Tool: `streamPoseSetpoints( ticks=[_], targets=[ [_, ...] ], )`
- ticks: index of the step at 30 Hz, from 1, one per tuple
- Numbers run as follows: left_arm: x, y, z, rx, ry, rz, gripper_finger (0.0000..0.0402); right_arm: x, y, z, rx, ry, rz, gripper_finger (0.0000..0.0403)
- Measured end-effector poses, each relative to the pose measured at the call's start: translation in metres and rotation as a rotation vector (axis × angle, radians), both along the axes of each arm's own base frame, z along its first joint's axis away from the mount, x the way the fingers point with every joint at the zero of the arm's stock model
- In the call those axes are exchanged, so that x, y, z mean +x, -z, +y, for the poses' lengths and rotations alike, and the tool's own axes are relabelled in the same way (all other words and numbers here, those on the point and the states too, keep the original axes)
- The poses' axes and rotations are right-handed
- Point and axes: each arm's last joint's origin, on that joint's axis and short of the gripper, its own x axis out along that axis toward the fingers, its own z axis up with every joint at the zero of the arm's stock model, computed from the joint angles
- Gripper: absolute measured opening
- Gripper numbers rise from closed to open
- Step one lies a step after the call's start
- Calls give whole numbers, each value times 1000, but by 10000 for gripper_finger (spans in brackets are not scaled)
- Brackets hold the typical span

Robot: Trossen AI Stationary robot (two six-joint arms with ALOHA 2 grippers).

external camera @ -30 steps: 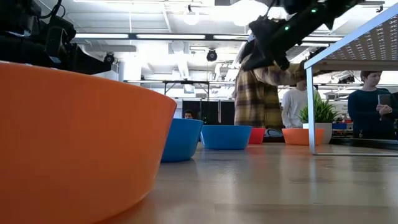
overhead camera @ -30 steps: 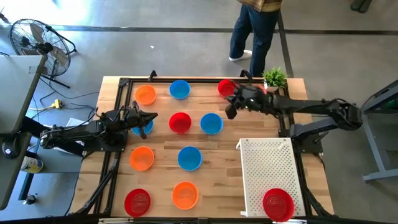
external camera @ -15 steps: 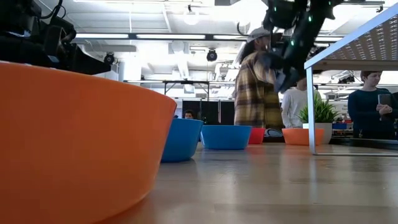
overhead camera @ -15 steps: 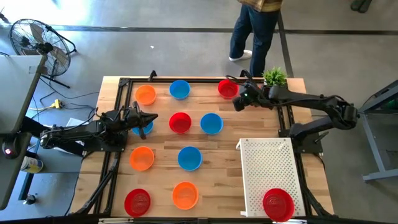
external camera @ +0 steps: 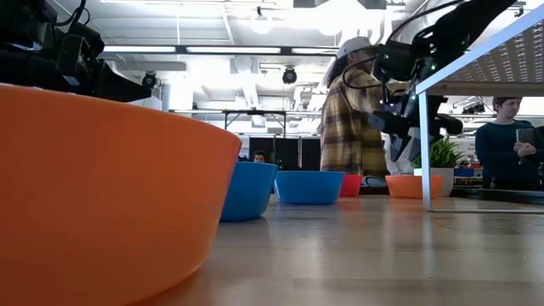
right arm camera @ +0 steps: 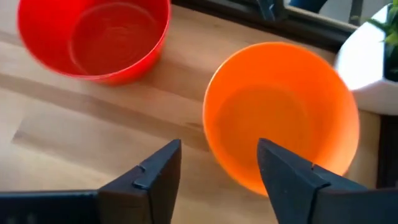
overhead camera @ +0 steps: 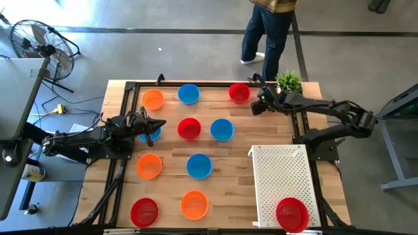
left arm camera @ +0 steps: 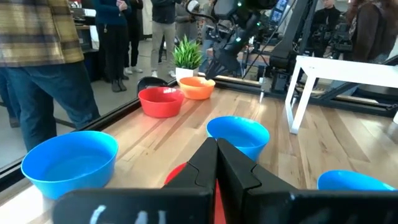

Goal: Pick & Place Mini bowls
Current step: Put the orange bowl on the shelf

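Observation:
My right gripper [overhead camera: 257, 108] is open at the table's far right. It hangs above an orange mini bowl [right arm camera: 283, 112], which rests on its base on the table. In the right wrist view [right arm camera: 217, 171] one finger stands over the bowl's hollow and one outside its rim. A red mini bowl [overhead camera: 239, 93] stands just left of the orange one. In the low view the gripper [external camera: 401, 119] is just above the orange bowl [external camera: 414, 185]. My left gripper [overhead camera: 155, 124] is shut and empty at the left side, over a blue bowl [overhead camera: 149, 134].
Several more red, orange and blue bowls stand on the wood, among them a red one [overhead camera: 189, 128] and a blue one [overhead camera: 222, 129]. A white perforated tray [overhead camera: 282, 176] at the near right holds a red bowl [overhead camera: 292, 214]. A small plant [overhead camera: 288, 81] stands at the far right corner. A person stands beyond the far edge.
My right gripper has gone toward the table's right edge and down, from beside the red bowl to over the orange bowl. No bowl has moved.

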Motion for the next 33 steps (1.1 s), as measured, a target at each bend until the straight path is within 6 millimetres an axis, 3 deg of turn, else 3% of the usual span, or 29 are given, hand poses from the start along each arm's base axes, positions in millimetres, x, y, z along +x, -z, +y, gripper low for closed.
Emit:
streamPoseSetpoints(
  ticks=[7, 11, 16, 30, 33],
  targets=[
    [0, 0, 0, 0, 0, 0, 0, 1, 10, -9, 21, -82, 57, 206],
    [0, 0, 0, 0, 0, 0, 0, 6, 24, -14, 46, -114, 128, 195],
    [0, 0, 0, 0, 0, 0, 0, 9, 28, -18, 31, -109, 151, 173],
    [0, 0, 0, 0, 1, 0, 0, 11, 35, -20, 124, -215, 115, 19],
    [0, 0, 0, 0, 0, 0, 0, 11, 34, -17, 153, -245, 102, 5]
  ],
)
